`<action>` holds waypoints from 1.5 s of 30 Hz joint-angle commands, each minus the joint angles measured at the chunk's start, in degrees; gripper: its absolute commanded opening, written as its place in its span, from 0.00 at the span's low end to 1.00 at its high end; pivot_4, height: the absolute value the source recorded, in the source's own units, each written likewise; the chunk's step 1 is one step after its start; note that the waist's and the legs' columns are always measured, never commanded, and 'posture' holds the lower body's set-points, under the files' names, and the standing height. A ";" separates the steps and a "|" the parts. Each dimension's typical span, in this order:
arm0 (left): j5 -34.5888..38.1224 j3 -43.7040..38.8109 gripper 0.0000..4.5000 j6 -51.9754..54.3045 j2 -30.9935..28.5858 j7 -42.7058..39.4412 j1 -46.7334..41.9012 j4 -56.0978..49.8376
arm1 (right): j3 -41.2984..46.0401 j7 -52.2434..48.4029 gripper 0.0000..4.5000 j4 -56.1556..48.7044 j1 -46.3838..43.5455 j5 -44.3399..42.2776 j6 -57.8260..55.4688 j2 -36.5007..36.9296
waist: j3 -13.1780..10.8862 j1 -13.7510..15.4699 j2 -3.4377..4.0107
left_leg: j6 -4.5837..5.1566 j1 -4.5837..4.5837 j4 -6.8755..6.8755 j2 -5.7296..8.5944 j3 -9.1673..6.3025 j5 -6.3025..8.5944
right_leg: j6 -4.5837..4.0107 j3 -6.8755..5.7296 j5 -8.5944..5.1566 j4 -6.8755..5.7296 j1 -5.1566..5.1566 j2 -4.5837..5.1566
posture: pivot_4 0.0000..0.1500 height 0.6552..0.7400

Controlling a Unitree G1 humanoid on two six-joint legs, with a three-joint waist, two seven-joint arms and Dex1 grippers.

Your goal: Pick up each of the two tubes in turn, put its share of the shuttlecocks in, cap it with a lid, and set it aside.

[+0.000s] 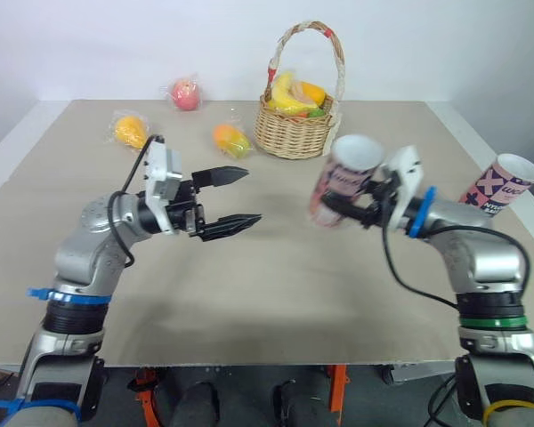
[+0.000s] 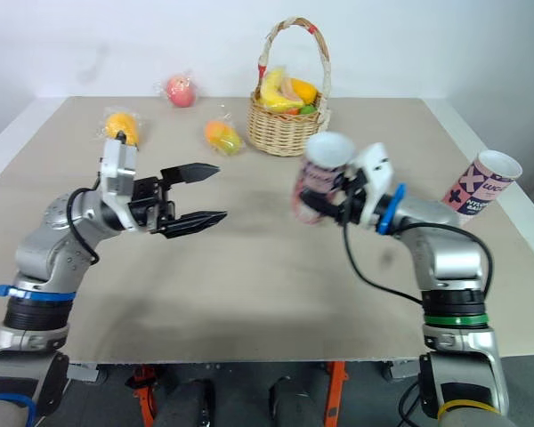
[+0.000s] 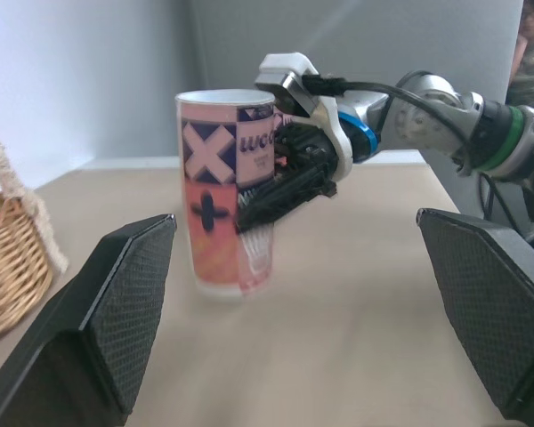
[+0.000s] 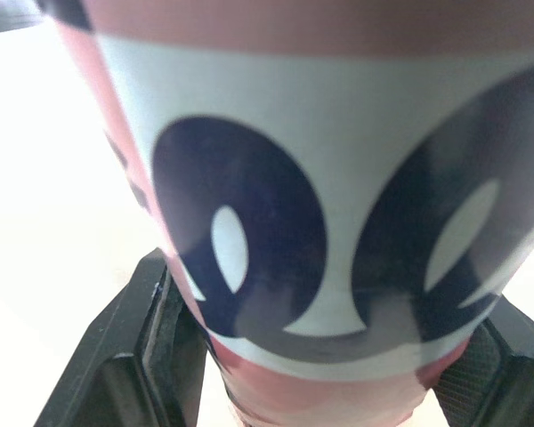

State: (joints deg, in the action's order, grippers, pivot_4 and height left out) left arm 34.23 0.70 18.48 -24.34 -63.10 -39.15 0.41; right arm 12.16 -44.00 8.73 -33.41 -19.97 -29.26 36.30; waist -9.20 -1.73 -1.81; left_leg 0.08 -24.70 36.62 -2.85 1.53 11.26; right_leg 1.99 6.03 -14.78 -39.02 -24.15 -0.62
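Observation:
My right gripper (image 1: 345, 197) is shut on a pink, white and dark patterned tube (image 1: 343, 178), holding it tilted above the table's right middle; the same tube (image 3: 221, 191) shows in the left wrist view and the tube (image 4: 311, 213) sits between the black fingers (image 4: 133, 356) in the right wrist view. A second patterned tube (image 1: 500, 185) stands at the table's right edge. My left gripper (image 1: 240, 197) hangs open and empty over the left middle, pointing toward the held tube.
A wicker basket (image 1: 295, 132) of fruit stands at the back centre. Three bagged fruits lie at the back left: a red one (image 1: 185, 93), an orange one (image 1: 130, 131) and another orange one (image 1: 230, 140). The tan table (image 1: 276, 294) is bare in front.

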 commanded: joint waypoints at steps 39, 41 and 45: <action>-7.44 0.24 1.00 -1.00 4.06 1.37 -4.20 9.63 | 8.54 -4.66 0.98 -1.24 22.36 -3.34 -6.04 14.85 | 0.07 -1.18 0.29 | 0.01 0.19 -0.02 0.15 0.08 0.00 | 0.59 0.30 -0.20 0.02 0.18 0.04 | 1.00 1.00; -6.31 -0.84 1.00 2.04 1.89 2.26 -1.62 6.47 | 8.45 -8.81 0.98 -6.09 24.88 -5.86 -6.50 15.50 | 0.05 -1.56 0.29 | 0.02 0.32 -0.06 0.13 0.10 0.00 | 0.61 0.38 -0.21 0.01 0.23 0.00 | 1.00 1.00; -2.94 -5.99 1.00 8.41 -3.99 5.04 7.89 -2.55 | 4.10 -11.74 0.98 -14.25 22.75 -9.45 -7.14 12.66 | 0.03 -2.50 0.29 | 0.01 0.48 -0.04 0.04 0.01 -0.01 | 0.53 0.34 -0.13 -0.03 0.31 -0.11 | 1.00 1.00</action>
State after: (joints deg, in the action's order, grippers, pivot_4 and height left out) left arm 29.42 -1.60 24.75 -26.43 -59.50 -33.36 2.72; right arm 17.74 -54.23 -0.50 -8.86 -26.72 -36.29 49.75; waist -9.17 -4.23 -1.52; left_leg 0.10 -24.14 36.57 -2.84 1.53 11.24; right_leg 2.49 6.37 -14.90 -39.06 -23.79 -0.73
